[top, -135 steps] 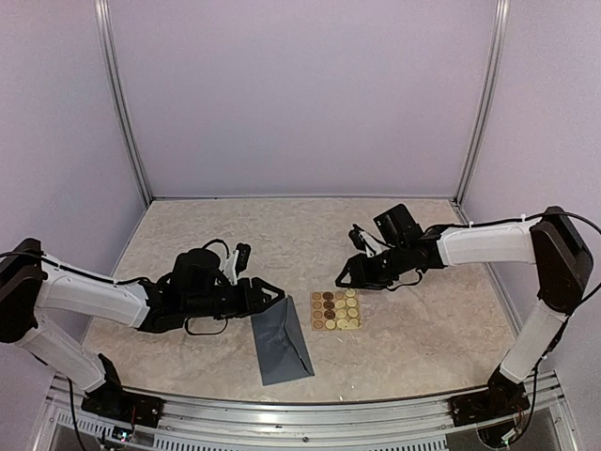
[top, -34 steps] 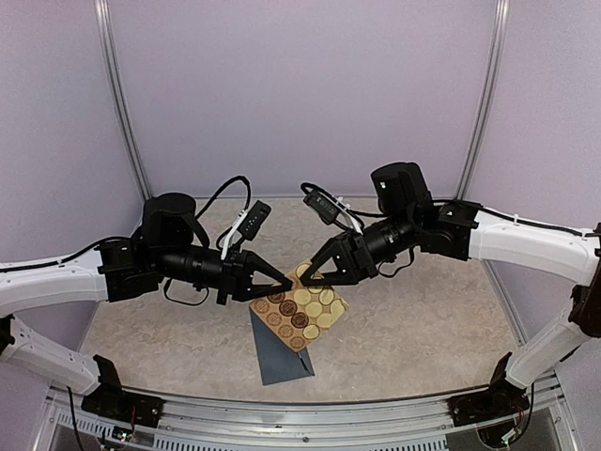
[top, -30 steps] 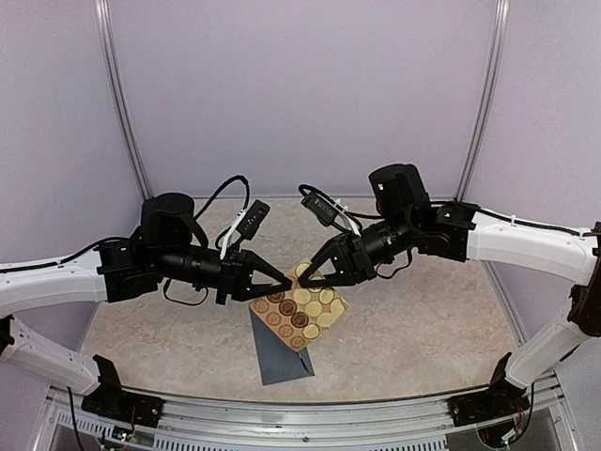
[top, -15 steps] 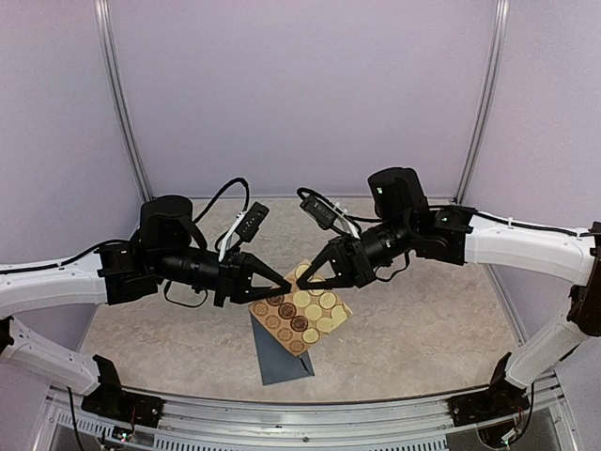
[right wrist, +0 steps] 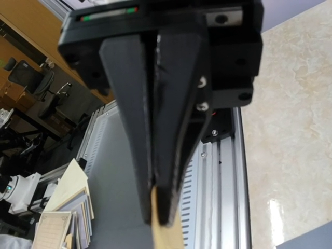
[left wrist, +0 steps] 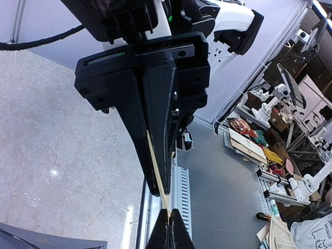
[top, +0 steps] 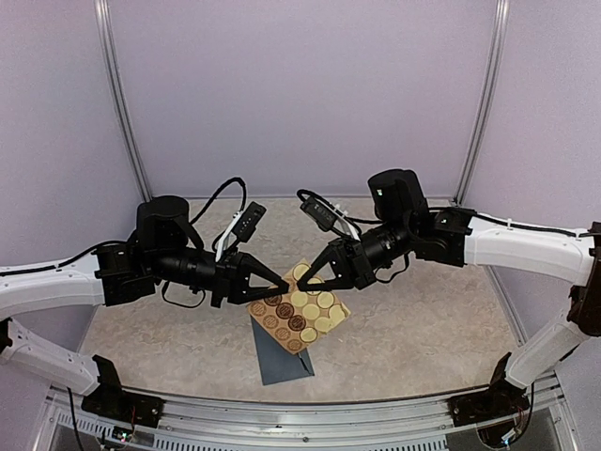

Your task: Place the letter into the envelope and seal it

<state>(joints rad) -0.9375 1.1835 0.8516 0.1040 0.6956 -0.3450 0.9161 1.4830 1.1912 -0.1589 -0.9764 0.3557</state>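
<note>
A tan sticker sheet (top: 300,310) with round gold and brown stickers hangs in the air above the table. My left gripper (top: 285,283) is shut on its upper edge, and my right gripper (top: 302,280) is shut on the adjoining edge just across the top corner from it, tip to tip. In the left wrist view the sheet shows edge-on as a thin tan line (left wrist: 158,179) running from my left gripper (left wrist: 169,228) into the right gripper's fingers (left wrist: 155,129). The slate blue-grey envelope (top: 280,355) lies flat on the table under the sheet. The letter is out of view.
The marbled beige table (top: 423,319) is fenced by purple walls with metal corner posts (top: 122,103). An aluminium rail (top: 282,418) runs along the near edge. A corner of the envelope (left wrist: 41,241) shows low in the left wrist view.
Several seconds ago the sticker sheet lay on the table with both arms low. Now it is lifted, and over the last second the right gripper has closed on its edge beside the left gripper.
</note>
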